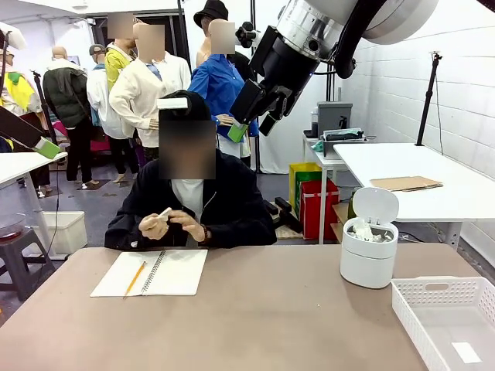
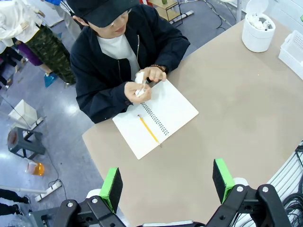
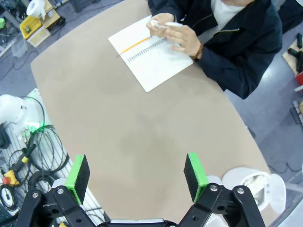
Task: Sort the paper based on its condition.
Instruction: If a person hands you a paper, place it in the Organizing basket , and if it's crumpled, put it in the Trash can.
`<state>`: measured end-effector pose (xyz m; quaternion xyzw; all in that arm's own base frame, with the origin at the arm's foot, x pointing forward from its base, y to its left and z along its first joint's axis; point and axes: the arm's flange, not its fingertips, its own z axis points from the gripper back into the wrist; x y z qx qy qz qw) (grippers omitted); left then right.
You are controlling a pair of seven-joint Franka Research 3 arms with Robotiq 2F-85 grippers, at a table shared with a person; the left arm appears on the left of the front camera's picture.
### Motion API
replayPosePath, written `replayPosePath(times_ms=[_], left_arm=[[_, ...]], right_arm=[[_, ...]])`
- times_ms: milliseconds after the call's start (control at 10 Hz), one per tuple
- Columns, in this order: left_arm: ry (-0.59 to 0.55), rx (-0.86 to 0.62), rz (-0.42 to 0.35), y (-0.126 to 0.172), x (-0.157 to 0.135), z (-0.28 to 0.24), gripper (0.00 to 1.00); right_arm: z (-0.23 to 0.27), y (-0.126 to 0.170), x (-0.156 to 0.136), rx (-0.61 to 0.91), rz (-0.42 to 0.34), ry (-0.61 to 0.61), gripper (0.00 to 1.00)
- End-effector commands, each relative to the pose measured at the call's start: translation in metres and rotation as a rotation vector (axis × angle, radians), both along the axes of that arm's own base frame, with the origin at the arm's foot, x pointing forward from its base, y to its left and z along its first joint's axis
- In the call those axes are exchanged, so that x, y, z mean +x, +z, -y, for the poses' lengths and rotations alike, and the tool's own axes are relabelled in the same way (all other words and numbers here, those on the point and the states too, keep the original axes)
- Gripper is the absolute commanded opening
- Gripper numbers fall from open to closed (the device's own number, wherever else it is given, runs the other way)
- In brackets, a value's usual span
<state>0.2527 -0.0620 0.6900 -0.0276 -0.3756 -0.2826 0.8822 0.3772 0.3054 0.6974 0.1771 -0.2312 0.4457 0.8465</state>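
The person across the table holds a small white piece of paper (image 1: 163, 215) in both hands, above an open spiral notebook (image 1: 174, 272). The same paper (image 2: 140, 88) shows in the left wrist view, and the paper (image 3: 160, 22) also appears in the right wrist view. Crumpled paper wads (image 1: 368, 232) fill a white lidded bin (image 1: 368, 267). A flat slip (image 1: 466, 352) lies in the white basket (image 1: 410, 309). My left gripper (image 2: 168, 182) hangs open high above the table's near edge. High over the table as well, my right gripper (image 3: 137, 177) stands open and holds nothing.
A yellow pencil (image 1: 134, 278) lies on the notebook. The bin, lid up, stands at the right (image 2: 258, 33), and the basket (image 2: 293, 47) sits beside it. The bin (image 3: 258, 187) lies well below my right gripper and off to one side. Bare brown tabletop (image 1: 271, 317) spreads across the middle.
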Motion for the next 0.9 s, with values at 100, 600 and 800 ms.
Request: replayPosePath(times_ms=[100, 600, 800], left_arm=[[0.002, -0.002, 0.000, 0.0003, -0.0004, 0.0002, 1.00], [0.002, -0.002, 0.000, 0.0003, -0.0004, 0.0002, 1.00], [0.002, -0.002, 0.000, 0.0003, -0.0004, 0.0002, 1.00]], right_arm=[[0.0008, 0.0000, 0.0002, 0.003, -0.006, -0.003, 1.00], [0.0008, 0.0000, 0.0002, 0.003, -0.006, -0.003, 1.00], [0.0008, 0.0000, 0.0002, 0.003, -0.006, -0.003, 1.00]])
